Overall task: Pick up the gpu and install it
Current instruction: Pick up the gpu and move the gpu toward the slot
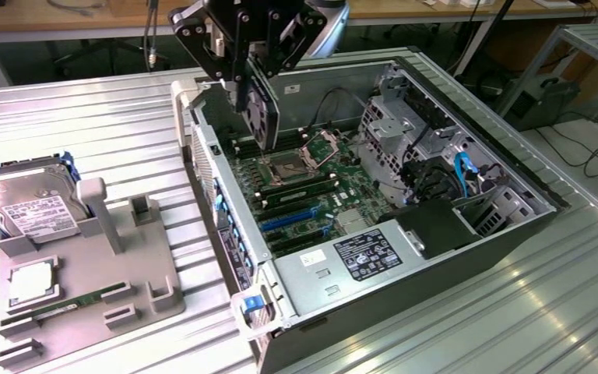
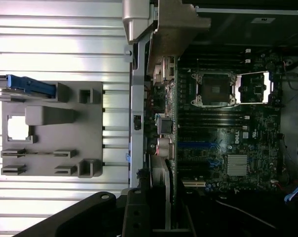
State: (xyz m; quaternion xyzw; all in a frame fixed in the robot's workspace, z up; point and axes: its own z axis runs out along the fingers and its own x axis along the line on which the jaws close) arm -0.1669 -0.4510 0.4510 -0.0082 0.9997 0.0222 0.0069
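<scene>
The pick-up part looks done and the install part does not. The black gripper [image 1: 249,76] on the arm is clamped on the top edge of the gpu [image 1: 262,113], a thin flat rectangular card that shows its dark face and hangs upright, edge down, from the fingers. The card is in the air over the open grey metal computer case [image 1: 491,129], which lies on its side on the ribbed silver metal table [image 1: 91,117], towards the table's far edge. The gpu sits just inside the case wall that faces the exterior view's left, above the green motherboard [image 1: 325,191] and, as it appears, over the area around the square silver processor socket [image 1: 283,166]. The blue expansion slots [image 1: 293,222] on the board carry no card, and they lie nearer the case's front end than the card does, so by my reading the gpu is neither lined up with a slot nor seated. Well apart, by the table's edge on the exterior view's left, a grey moulded holder tray [image 1: 122,265] bears a boxy silver hard drive with a white label [image 1: 29,206] and a long narrow green memory stick [image 1: 71,304].
</scene>
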